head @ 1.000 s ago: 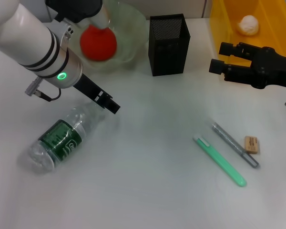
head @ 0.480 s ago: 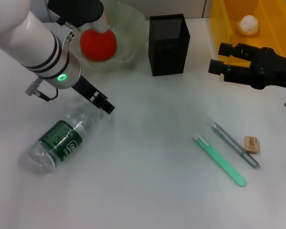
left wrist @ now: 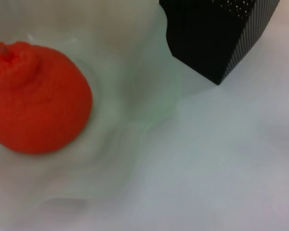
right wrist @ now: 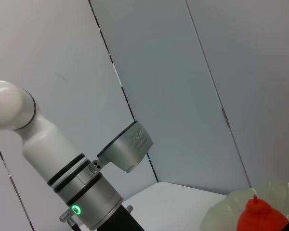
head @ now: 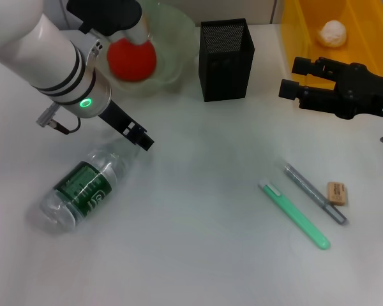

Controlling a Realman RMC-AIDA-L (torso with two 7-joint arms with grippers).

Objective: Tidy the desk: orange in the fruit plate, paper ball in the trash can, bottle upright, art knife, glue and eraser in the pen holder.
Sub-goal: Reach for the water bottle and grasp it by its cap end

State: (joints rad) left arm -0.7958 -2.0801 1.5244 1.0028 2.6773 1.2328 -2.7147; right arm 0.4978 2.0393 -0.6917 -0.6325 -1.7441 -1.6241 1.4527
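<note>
The white desk (head: 198,255) spreads across the head view. At its far right corner the yellow trash can (head: 370,25) is cut off by the frame, the paper ball (head: 332,32) lying inside it. The left arm (head: 51,57) reaches in from the left and covers part of the pale-green fruit plate (head: 175,38) at the far left; the orange (head: 132,58) sits in that plate, nub up in the left wrist view. The left gripper (head: 131,131) hangs low over the desk just beside the cap end of the bottle (head: 83,188), which lies on its side at the near left; whether its jaws are open or closed cannot be made out. The black mesh pen holder (head: 226,58) stands upright just beside the plate, between it and the trash can. The right gripper (head: 295,81) hovers in front of the trash can, its jaws parted and holding nothing. Near the right edge lie a green stick (head: 295,215), a grey pen-shaped tool (head: 314,193) beside it, and the eraser (head: 336,192) just beside that tool.
</note>
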